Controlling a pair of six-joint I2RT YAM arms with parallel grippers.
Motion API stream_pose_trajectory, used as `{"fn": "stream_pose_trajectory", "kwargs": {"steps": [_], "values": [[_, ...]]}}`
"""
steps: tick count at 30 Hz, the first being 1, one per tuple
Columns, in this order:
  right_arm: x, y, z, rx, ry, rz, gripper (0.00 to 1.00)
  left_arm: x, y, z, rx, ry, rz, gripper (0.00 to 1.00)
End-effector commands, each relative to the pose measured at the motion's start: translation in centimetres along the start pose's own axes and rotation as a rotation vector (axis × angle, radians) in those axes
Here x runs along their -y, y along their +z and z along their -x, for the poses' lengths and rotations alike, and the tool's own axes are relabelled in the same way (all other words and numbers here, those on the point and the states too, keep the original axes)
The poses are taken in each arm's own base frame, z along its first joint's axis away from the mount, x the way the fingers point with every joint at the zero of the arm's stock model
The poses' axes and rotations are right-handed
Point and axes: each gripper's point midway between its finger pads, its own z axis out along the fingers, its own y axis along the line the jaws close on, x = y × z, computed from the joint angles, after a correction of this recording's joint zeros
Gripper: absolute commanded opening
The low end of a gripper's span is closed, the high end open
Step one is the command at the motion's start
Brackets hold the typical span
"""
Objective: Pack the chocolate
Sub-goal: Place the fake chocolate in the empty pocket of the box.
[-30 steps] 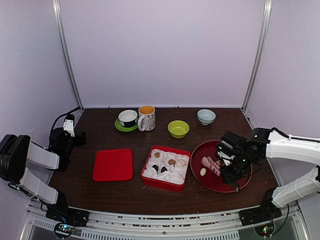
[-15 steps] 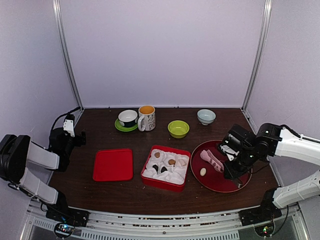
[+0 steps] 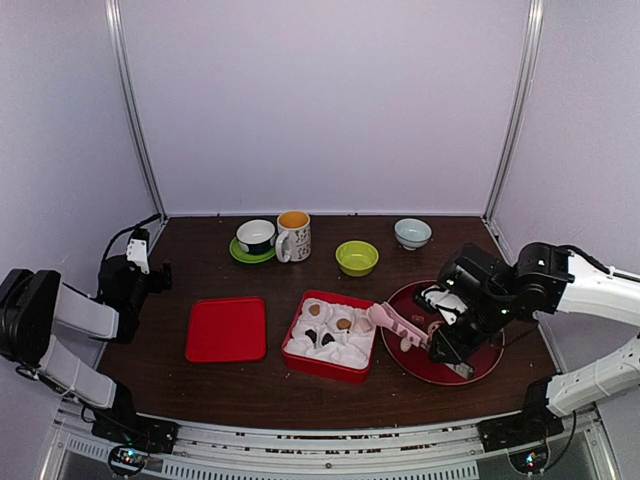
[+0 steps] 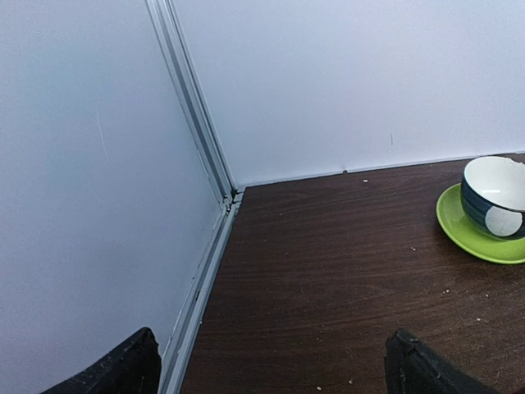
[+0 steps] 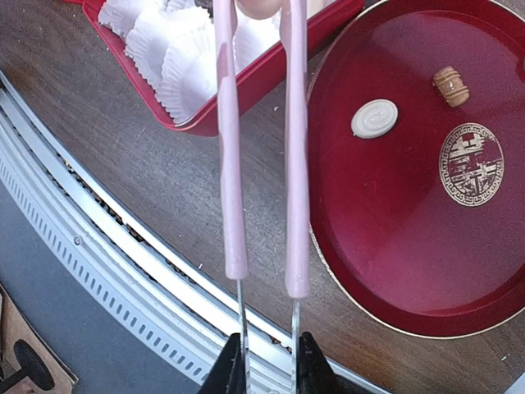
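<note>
My right gripper [image 3: 447, 342] [image 5: 267, 367] is shut on the metal ends of the pink-handled tongs [image 5: 228, 164]. The tongs [image 3: 398, 324] reach left from the round red plate [image 3: 470, 370] to the right edge of the red box [image 3: 326, 368]. A pale tan piece of chocolate [image 5: 261, 8] is pinched between their tips, above the white paper cups. A cream oval piece [image 5: 376, 117] and a tan barrel-shaped piece [image 5: 451, 85] lie on the plate [image 5: 385, 213]. Several pieces sit in the box's cups, one of them tan [image 3: 343, 323]. My left gripper [image 3: 150, 272] [image 4: 271, 373] is open over bare table at the far left.
A flat red lid [image 3: 227, 329] lies left of the box. Along the back stand a blue-and-white cup on a green saucer [image 3: 256, 238] [image 4: 496, 197], a mug [image 3: 294, 236], a green bowl [image 3: 357, 257] and a pale bowl [image 3: 412, 233]. The table's metal front rail [image 5: 123, 271] runs well in front of the tongs.
My right gripper has swung the tongs left from over the plate to the box's right edge, with a piece between the tips. The left arm has stayed still.
</note>
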Motion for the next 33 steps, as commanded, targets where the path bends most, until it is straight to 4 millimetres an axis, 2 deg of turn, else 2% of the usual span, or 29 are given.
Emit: {"fn": "stream_pose_trajectory", "kwargs": {"steps": [1, 17, 33], "values": [[-1.6, 0.0, 1.1, 0.01, -0.055, 0.029, 0.19, -0.5, 0.2, 1.6, 0.06, -0.013, 0.014, 0.98], [-1.4, 2.4, 1.4, -0.076, -0.112, -0.067, 0.18, -0.5, 0.2, 1.6, 0.06, -0.013, 0.013, 0.98], [-0.6, 2.7, 1.4, -0.12, -0.119, -0.133, 0.18, -0.5, 0.2, 1.6, 0.061, -0.013, 0.013, 0.98]]}}
